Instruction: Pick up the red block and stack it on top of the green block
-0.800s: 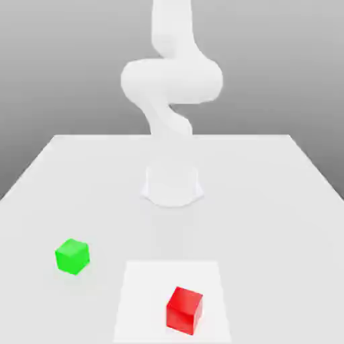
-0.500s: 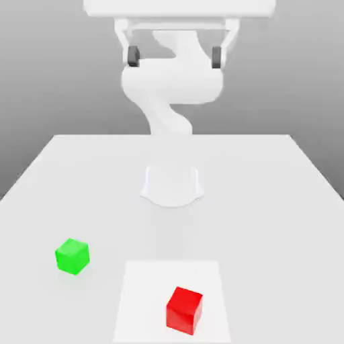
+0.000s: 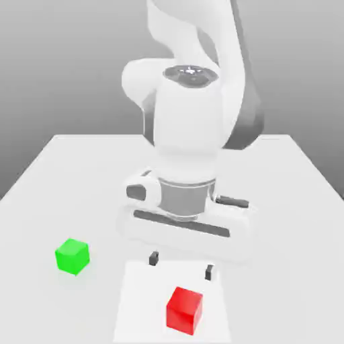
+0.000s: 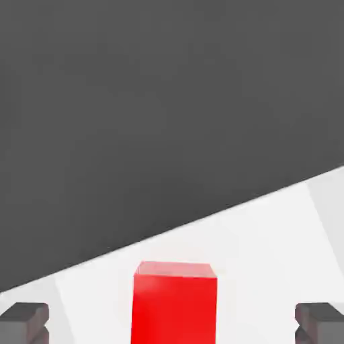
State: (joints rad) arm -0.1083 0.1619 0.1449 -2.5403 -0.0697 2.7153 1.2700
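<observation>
The red block (image 3: 184, 309) rests on a lighter square patch of the white table (image 3: 282, 201), near the front edge. My gripper (image 3: 181, 265) hangs just above and behind it, open, with its two dark fingertips (image 3: 154, 258) spread wider than the cube and nothing between them. In the hand view the red block (image 4: 175, 302) sits between the two grey fingertips (image 4: 25, 322), which stand well apart. The green block (image 3: 72, 256) lies on the table toward the exterior view's left, clear of the gripper.
The white arm and its hand (image 3: 188, 222) stand over the middle of the table, behind the red block. The table's front edge runs close past the red block in the hand view.
The hand has come down from the top of the picture to just above the red block. Neither block has moved.
</observation>
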